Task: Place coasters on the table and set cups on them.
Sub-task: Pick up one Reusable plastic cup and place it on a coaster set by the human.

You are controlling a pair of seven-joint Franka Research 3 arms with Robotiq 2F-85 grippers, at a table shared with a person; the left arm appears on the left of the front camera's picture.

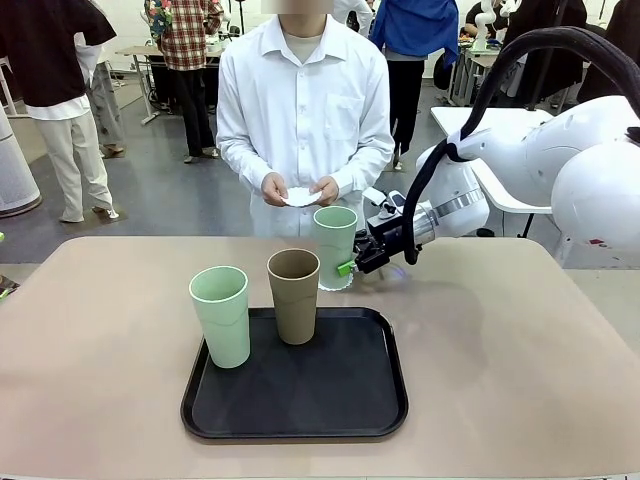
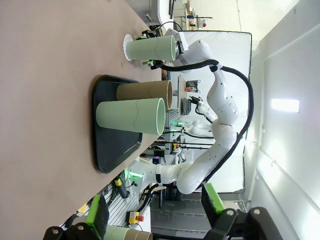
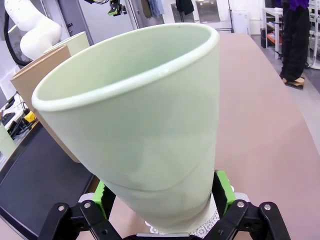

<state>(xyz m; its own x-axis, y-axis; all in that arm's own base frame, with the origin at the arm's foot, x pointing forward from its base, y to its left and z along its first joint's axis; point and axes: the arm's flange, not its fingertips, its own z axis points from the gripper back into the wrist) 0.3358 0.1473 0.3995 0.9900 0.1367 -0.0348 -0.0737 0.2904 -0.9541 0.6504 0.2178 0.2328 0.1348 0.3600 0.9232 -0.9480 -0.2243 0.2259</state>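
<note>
On the counter (image 1: 500, 330), beyond the tray (image 1: 372, 402), a green cup (image 1: 335, 240) stands on its coaster (image 2: 126, 47). The right end effector (image 3: 161, 195) is spread wide around its base, and a crooked retreat could topple it. The left end effector (image 2: 155, 207) hangs wide, empty.

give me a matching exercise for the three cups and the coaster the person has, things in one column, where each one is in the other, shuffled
Things
1. tan cup
2. near green cup
3. far green cup
4. loose coaster

Places
a. in the person's hands
b. on the tray, left side
c. on a second coaster on the table, beyond the tray
d. on the tray, far middle

Pairs: 1-d, 2-b, 3-c, 4-a
</note>
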